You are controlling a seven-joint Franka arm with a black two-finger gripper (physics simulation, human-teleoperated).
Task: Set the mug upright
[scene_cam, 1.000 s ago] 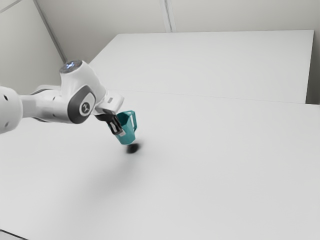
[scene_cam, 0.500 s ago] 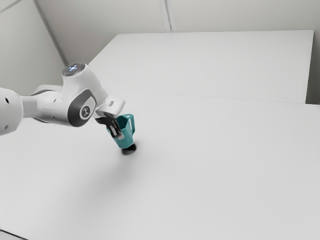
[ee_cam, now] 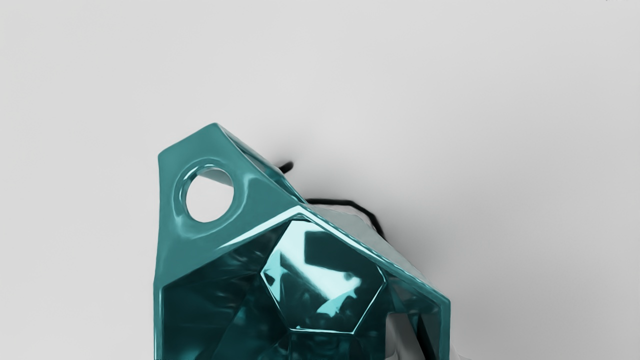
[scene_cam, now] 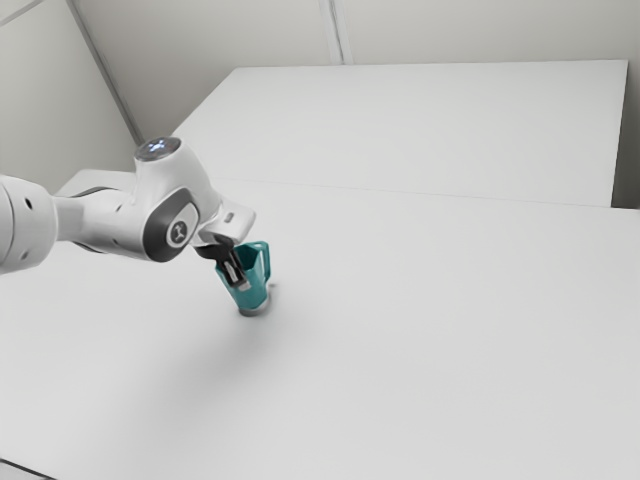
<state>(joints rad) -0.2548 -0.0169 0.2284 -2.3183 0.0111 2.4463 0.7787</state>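
In the exterior view my gripper (scene_cam: 240, 284) is at the side of the teal mug (scene_cam: 257, 292), pinching its wall near the rim. The mug stands nearly upright, opening up, its base at or just over the white table; a slight tilt cannot be ruled out. Its handle is on the side toward the exterior view's right. From the wrist view, I look into the mug (ee_cam: 210, 135), with the handle's round hole showing. My gripper (ee_cam: 434, 345) has one finger inside the mug and the other outside, with the wall between them.
The white table (scene_cam: 430, 320) stretches around the mug toward the exterior view's right. A large pale panel (scene_cam: 430, 130) lies beyond it, and a thin dark edge crosses the exterior view's lower left corner.
My hand and the mug have moved down together toward the table. The dark shadow under the base has drawn in close to it, and the mug appears straighter.
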